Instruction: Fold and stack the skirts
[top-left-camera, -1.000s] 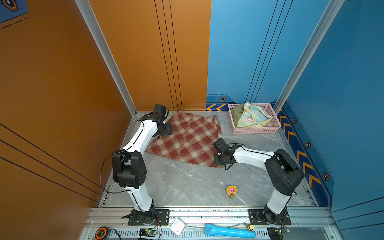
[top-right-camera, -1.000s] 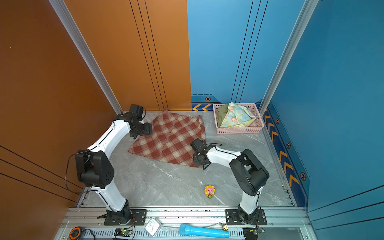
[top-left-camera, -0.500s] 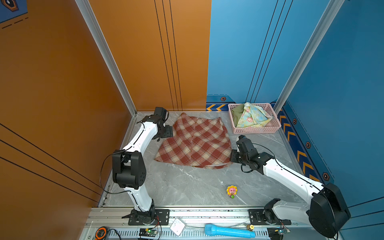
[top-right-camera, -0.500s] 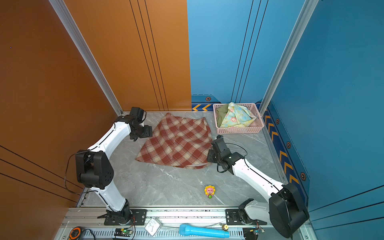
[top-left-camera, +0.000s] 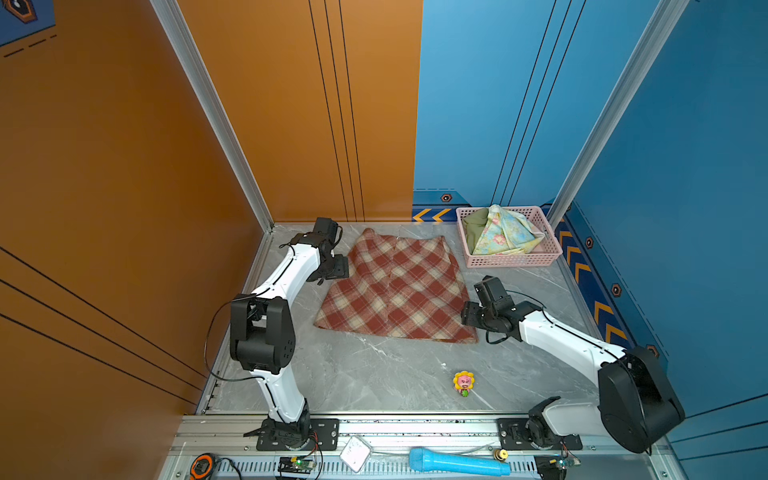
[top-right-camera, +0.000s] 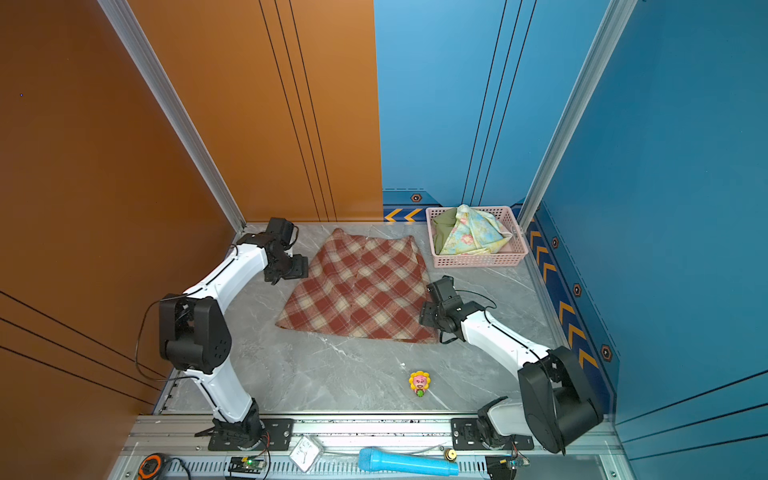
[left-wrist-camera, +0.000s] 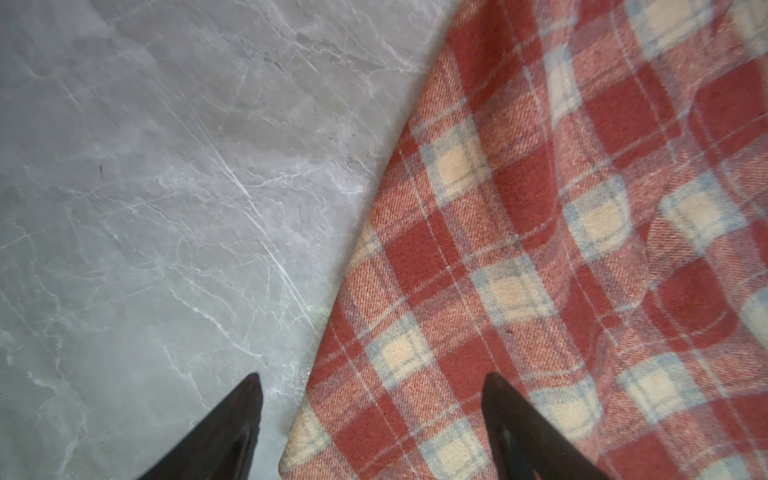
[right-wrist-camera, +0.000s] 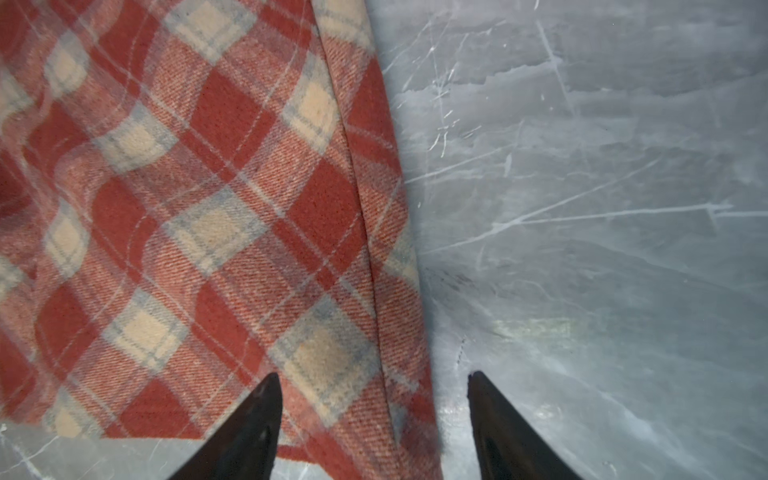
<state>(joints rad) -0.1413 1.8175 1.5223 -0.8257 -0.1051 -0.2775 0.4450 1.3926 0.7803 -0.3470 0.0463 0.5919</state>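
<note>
The red-and-cream plaid skirt (top-left-camera: 395, 286) (top-right-camera: 357, 286) lies spread flat on the grey marble table. My left gripper (top-left-camera: 343, 266) (left-wrist-camera: 372, 376) is open at the skirt's far left edge, with a corner of the cloth (left-wrist-camera: 540, 249) lying under its jaws. My right gripper (top-left-camera: 467, 318) (right-wrist-camera: 374, 374) is open at the near right edge, its jaws straddling the skirt's seam (right-wrist-camera: 187, 208) without pinching it. The floral skirt (top-left-camera: 503, 235) and the olive green skirt (top-left-camera: 473, 230) sit bunched in the pink basket (top-left-camera: 511, 262).
The basket (top-right-camera: 478, 261) stands in the far right corner against the blue wall. A small sunflower toy (top-left-camera: 464, 383) stands on the near table. A blue microphone (top-left-camera: 457, 461) lies on the front rail. The orange wall is close behind my left arm.
My right arm swung to the right while shut on the plaid skirt's edge, pulling the cloth flatter and rightward, then opened and let it go. My left gripper stayed open in place.
</note>
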